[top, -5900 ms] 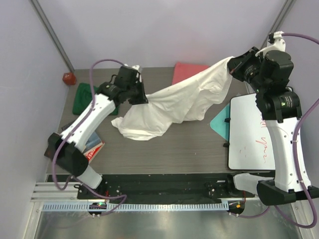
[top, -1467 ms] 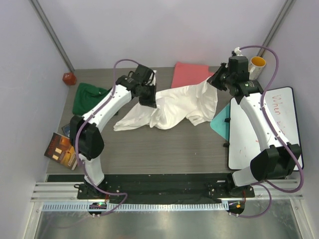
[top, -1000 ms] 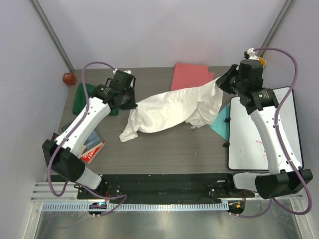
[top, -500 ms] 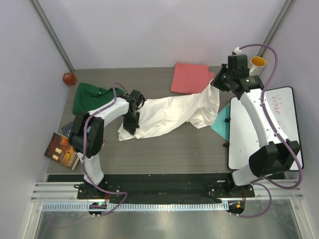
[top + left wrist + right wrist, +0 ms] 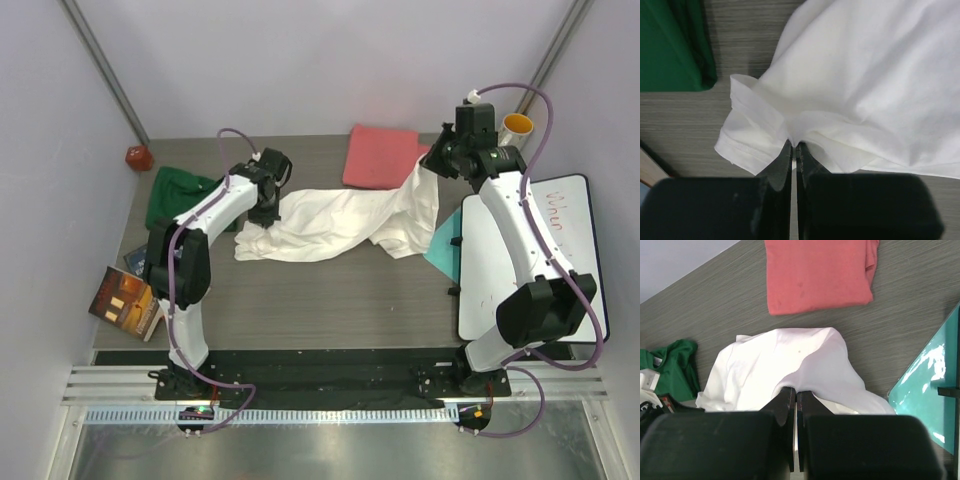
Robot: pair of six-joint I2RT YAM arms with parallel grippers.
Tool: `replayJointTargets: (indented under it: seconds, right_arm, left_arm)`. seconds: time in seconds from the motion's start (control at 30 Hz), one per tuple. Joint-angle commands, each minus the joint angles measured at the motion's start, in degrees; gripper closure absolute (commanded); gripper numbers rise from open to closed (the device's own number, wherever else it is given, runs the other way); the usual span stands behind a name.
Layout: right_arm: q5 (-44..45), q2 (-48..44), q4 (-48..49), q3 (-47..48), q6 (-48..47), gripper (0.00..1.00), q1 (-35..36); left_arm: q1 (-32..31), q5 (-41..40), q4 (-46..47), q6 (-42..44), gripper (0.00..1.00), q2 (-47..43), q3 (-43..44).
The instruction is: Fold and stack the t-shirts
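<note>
Both jaws pinched shut, left gripper (image 5: 794, 146) and right gripper (image 5: 795, 391) hold the white t-shirt (image 5: 330, 222) spread across mid-frame, presumably to flatten it.

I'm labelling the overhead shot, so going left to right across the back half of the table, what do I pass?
Red object → green shirt → white shirt → whiteboard. The pink shirt and teal sheet overlap the white shirt's span, so they are left out.
</note>
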Motion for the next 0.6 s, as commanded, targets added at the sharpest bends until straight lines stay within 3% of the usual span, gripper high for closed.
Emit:
replayJointTargets:
  seconds: [0.0, 0.23, 0.37, 0.47, 0.53, 0.57]
  right_arm:
    - [-2.7, -1.6, 1.7, -2.2, 2.4, 0.99, -0.2]
    - [-2.8, -1.2, 1.5, -2.6, 2.5, 0.99, -0.2]
    - [-3.3, -0.3, 1.1, -1.5, 2.4, 0.99, -0.2]
    - [-3.6, 0.3, 1.0, -1.0, 2.4, 0.99, -0.2]
    - [-3.5, 0.4, 1.0, -0.9, 2.3, 0.99, -0.2]
    - [-3.3, 0.4, 1.0, -1.1, 2.3, 0.99, -0.2]
  left_arm:
    - [0.5, -4.5, 1.9, -1.0, 1.0, 3.7, 5.9]
    - [1.0, -8.4, -1.1, -3.6, 1.0, 13.7, 14.3]
    - [1.9, -11.3, 2.0, -4.3, 1.0, 16.9, 14.9]
    - [3.5, -13.3, -2.7, -7.1, 0.99, 20.7, 17.6]
    - [4.4, -14.7, -4.7, -8.0, 0.87, 21.1, 18.5]
    - [4.7, -15.0, -4.6, -8.3, 0.71, 19.9, 16.8]
